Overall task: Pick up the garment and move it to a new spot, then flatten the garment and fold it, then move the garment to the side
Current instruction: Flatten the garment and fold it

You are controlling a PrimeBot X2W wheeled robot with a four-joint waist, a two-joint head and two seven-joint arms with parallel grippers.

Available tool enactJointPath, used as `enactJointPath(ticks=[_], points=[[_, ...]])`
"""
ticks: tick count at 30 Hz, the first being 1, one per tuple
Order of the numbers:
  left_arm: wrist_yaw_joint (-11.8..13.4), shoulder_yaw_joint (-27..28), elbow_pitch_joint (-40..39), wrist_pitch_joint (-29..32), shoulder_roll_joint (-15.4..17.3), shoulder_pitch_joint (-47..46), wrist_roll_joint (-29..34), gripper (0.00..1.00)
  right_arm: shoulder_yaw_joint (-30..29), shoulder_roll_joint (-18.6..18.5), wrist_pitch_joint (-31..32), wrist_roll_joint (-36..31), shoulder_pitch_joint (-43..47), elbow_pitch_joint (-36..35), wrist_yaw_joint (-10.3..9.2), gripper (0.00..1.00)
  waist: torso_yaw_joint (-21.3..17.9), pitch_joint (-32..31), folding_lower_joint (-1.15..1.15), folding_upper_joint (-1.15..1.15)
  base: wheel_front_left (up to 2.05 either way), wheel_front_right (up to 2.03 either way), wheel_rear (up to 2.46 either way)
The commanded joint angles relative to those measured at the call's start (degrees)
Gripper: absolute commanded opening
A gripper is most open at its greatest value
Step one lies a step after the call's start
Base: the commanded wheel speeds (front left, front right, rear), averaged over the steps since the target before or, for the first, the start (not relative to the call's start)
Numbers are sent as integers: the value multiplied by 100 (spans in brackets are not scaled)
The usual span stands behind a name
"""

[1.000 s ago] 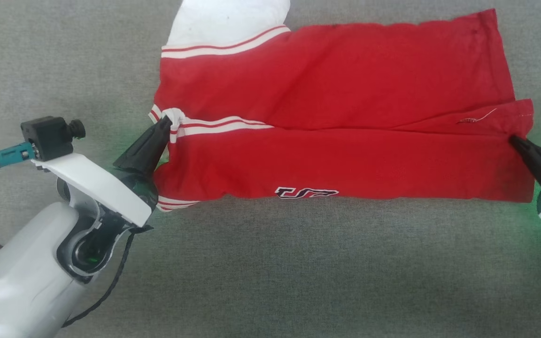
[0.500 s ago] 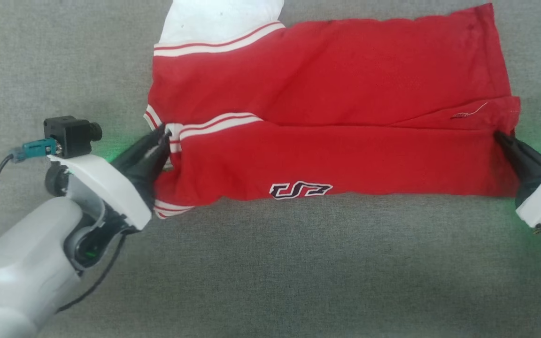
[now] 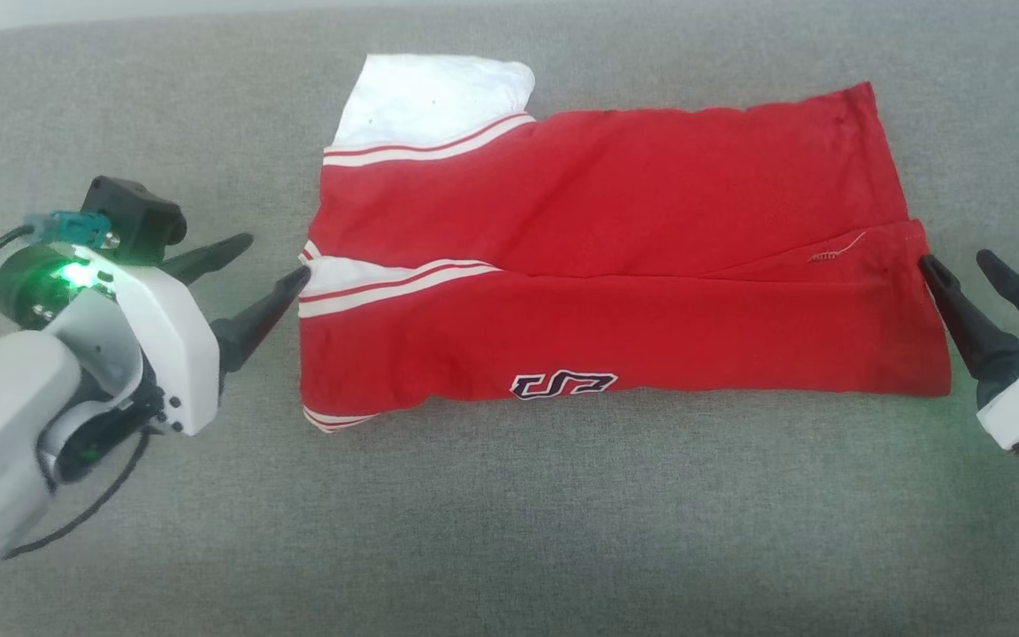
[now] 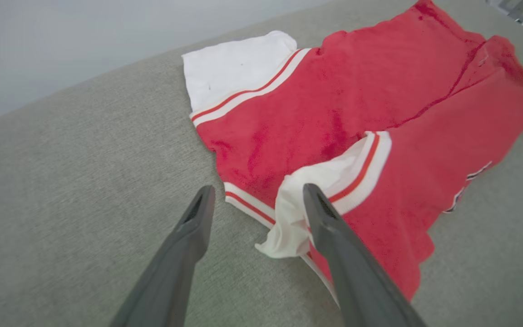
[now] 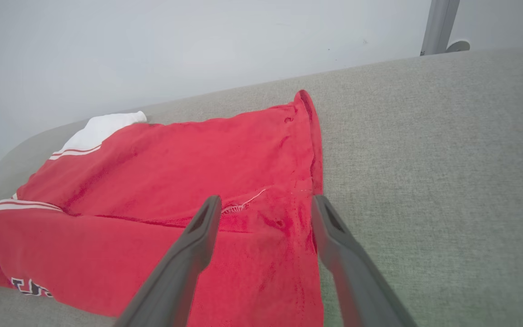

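Grey upholstery (image 3: 509, 531) carries the garment (image 3: 616, 265), which lies folded lengthwise between the two sets of fingers, its near flap laid over the far half. Half a second ago both grippers pinched its ends. Now the left gripper (image 3: 277, 254) stands with fingers spread wide and empty, one tip right at the white-and-red striped trim (image 3: 403, 279) (whether it brushes the cloth cannot be told). The right gripper (image 3: 953, 257) likewise gapes with nothing held, its nearer tip just beside the red hem (image 3: 903, 239). A white sleeve (image 3: 430, 93) pokes out beyond the left fingers on the far side, and the number print (image 3: 563, 384) peeks from the near fold edge. The double release suggests this fold is set down and holding. Judging by the long shape, a further fold and the move to the side remain.
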Motion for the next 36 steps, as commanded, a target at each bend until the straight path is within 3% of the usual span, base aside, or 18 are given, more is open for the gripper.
enactJointPath(ticks=[1,7,12,17,21,28,29,31,36], points=[[147,-52,-175,319,145,-125,2,100,-45,16,-18,-21,62,-64,-4,100,6,-84,0,0,0,0,0],[554,-69,-1115,1405,604,-123,-524,100,-60,121,19,-87,158,-200,-3,100,-86,-196,0,0,0,0,0],[791,-294,-1609,2286,739,153,-1077,100,-117,187,21,-104,228,-267,-3,100,-212,-153,0,0,0,0,0],[756,-330,-1152,2486,501,348,-1503,100,-113,233,30,-117,151,-323,-4,100,-368,-23,0,0,0,0,0],[547,-332,-675,2729,242,443,-1915,100,-167,235,36,-107,108,-359,-3,100,-484,97,0,0,0,0,0],[388,-526,-51,3092,-187,439,-2026,100,-207,227,77,-134,72,-395,-3,100,-604,239,0,0,0,0,0],[366,-524,11,3117,-262,441,-2076,62,-199,217,100,-145,66,-401,-4,100,-619,256,0,0,0,0,0],[304,-530,117,3181,-369,425,-2147,0,-177,173,151,-192,47,-427,-3,100,-642,283,0,0,0,0,0],[145,-502,195,3247,-479,444,-2303,0,43,-56,478,-502,19,-607,-3,100,-653,322,0,0,0,0,0]])
